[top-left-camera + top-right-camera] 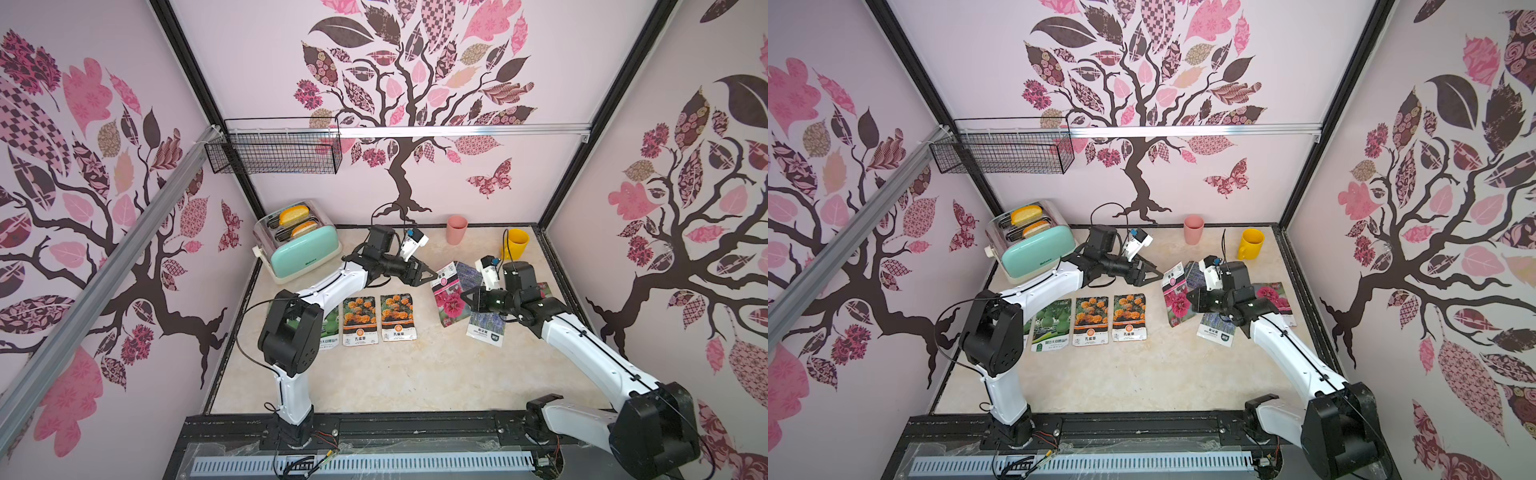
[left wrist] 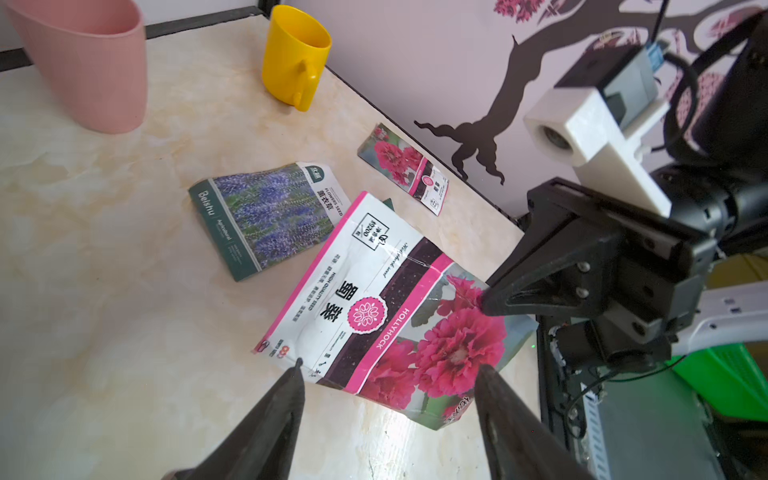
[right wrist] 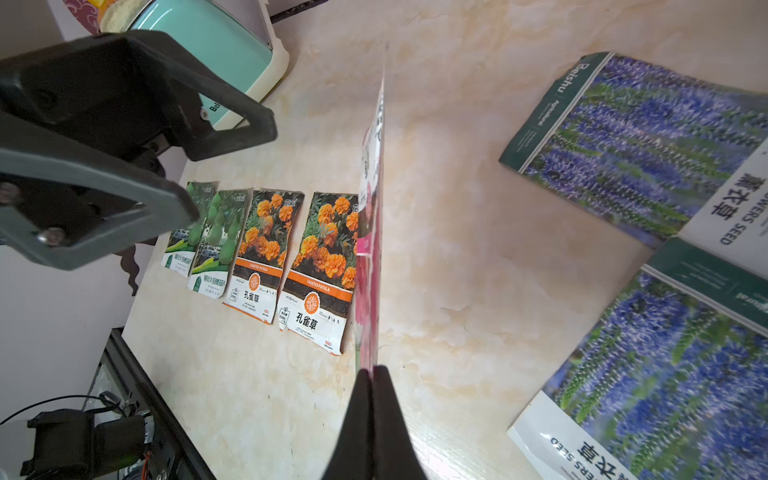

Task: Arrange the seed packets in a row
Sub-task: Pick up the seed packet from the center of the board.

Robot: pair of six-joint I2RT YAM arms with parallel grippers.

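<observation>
My right gripper (image 3: pixel 372 370) is shut on one edge of a magenta seed packet (image 2: pixel 374 316), holding it tilted off the table (image 1: pixel 374 374); both top views show the packet (image 1: pixel 446 299) (image 1: pixel 1177 299). My left gripper (image 2: pixel 390 365) is open, its fingers pointing toward the packet without touching it. Two green gourd packets (image 3: pixel 216 237) (image 3: pixel 183 224) and two marigold packets (image 1: pixel 359 320) (image 1: pixel 398 316) lie side by side at front left. Two lavender packets (image 3: pixel 648 141) (image 3: pixel 665 395) and another magenta packet (image 2: pixel 405 168) lie loose on the right.
A mint toaster (image 1: pixel 301 249) with bread stands at the back left. A pink cup (image 1: pixel 457 229) and a yellow mug (image 1: pixel 516 243) stand along the back edge. A wire basket (image 1: pixel 274 151) hangs on the back wall. Walls close three sides.
</observation>
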